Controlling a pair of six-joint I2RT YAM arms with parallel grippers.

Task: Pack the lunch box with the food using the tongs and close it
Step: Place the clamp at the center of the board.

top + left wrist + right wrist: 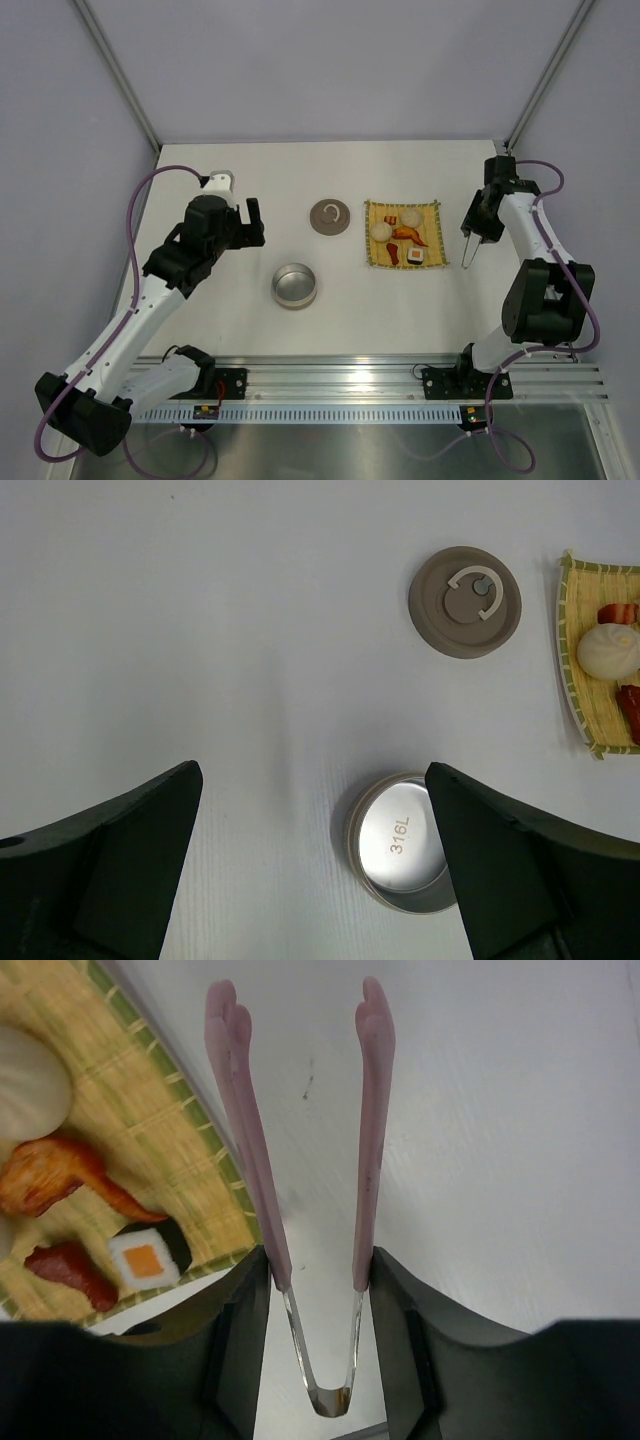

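right gripper (320, 1265) clamps the tongs (372, 1110) near their hinge, tips apart just off the mat (150, 1150), poised to pinch food (60, 1175). left gripper (312, 780) jaws wide to the left of the empty lunch box (400, 840); lid (465, 602) lies apart, probably its job later
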